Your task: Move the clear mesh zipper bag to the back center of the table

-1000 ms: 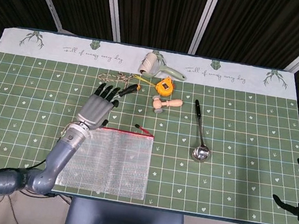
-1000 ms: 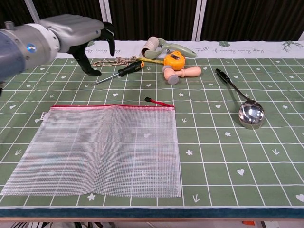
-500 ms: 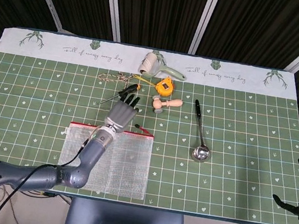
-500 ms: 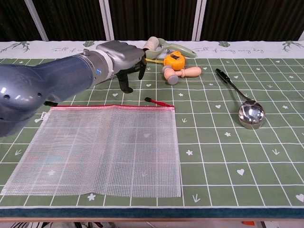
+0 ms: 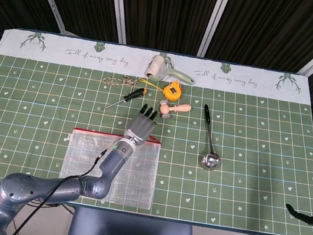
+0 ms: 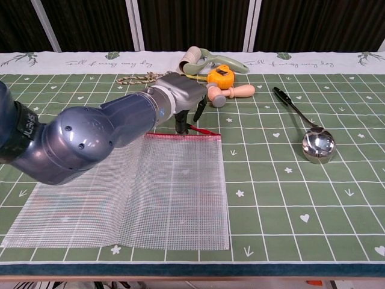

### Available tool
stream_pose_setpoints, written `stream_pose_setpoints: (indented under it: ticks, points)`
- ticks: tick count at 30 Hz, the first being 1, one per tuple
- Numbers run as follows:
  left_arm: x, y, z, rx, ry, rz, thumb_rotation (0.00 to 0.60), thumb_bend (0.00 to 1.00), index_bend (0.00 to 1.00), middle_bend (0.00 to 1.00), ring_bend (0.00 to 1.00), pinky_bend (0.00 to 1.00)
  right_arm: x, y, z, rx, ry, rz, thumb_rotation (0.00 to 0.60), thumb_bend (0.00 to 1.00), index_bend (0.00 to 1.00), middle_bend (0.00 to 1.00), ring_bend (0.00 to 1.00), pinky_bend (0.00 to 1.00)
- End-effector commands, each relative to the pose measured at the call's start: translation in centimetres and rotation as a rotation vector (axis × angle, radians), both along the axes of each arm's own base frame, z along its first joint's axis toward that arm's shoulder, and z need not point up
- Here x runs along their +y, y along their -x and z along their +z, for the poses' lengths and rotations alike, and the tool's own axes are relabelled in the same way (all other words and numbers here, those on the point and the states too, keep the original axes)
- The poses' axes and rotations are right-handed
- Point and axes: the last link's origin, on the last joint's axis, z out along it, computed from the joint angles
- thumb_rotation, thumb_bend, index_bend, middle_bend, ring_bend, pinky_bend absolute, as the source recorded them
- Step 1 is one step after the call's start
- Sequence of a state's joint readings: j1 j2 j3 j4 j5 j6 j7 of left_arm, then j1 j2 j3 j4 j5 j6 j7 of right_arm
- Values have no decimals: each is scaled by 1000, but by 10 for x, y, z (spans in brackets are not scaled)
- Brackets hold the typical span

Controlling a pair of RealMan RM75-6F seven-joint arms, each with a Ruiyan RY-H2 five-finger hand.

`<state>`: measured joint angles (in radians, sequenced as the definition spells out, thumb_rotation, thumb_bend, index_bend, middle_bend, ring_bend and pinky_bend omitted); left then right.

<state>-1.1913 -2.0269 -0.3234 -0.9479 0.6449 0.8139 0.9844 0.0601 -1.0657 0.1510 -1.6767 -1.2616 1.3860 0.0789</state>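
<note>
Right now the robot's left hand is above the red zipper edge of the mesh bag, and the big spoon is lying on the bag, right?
Not quite. The spoon lies on the green tablecloth, apart from the mesh bag, as the head view shows. The left hand is above the zipper edge.

Along the back edge of the green patterned tablecloth (image 5: 244,167): lint roller (image 5: 163,69) lying on the white border strip, yellow tape measure (image 5: 173,90) just in front of it, coil of braided cord (image 5: 120,80) to its left. Nearer centre, black-handled screwdriver (image 5: 125,98) lying diagonally, small wooden mallet (image 5: 173,109) on its side beside the tape measure. Off to the right, well apart from the rest, metal ladle (image 5: 209,139) (bowl toward the front edge, dark handle pointing back).
</note>
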Motion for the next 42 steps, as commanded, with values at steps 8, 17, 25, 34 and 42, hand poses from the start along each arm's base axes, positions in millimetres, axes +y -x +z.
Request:
stream_pose_setpoints:
  ticks: [8, 17, 25, 34, 42]
  points:
    - [1, -9, -13, -13, 3, -18, 600, 283, 479, 100, 0, 0, 0, 0, 0, -11, -2, -5, 600, 174, 0, 0, 0, 194]
    - [1, -7, -17, -5, 4, -22, 600, 310, 512, 103, 0, 0, 0, 0, 1, -20, -1, -7, 600, 174, 0, 0, 0, 194]
    - [2, -2, -15, 3, -3, -16, 600, 318, 533, 106, 0, 0, 0, 0, 1, -25, -1, -8, 600, 175, 0, 0, 0, 194]
    - [3, 4, -12, 6, -7, -10, 600, 382, 573, 113, 0, 0, 0, -1, 0, -25, -3, -8, 600, 175, 0, 0, 0, 194]
    - [3, 2, -9, -5, -12, -17, 600, 469, 598, 132, 0, 0, 1, -1, 0, -27, -4, -8, 600, 176, 0, 0, 0, 194]
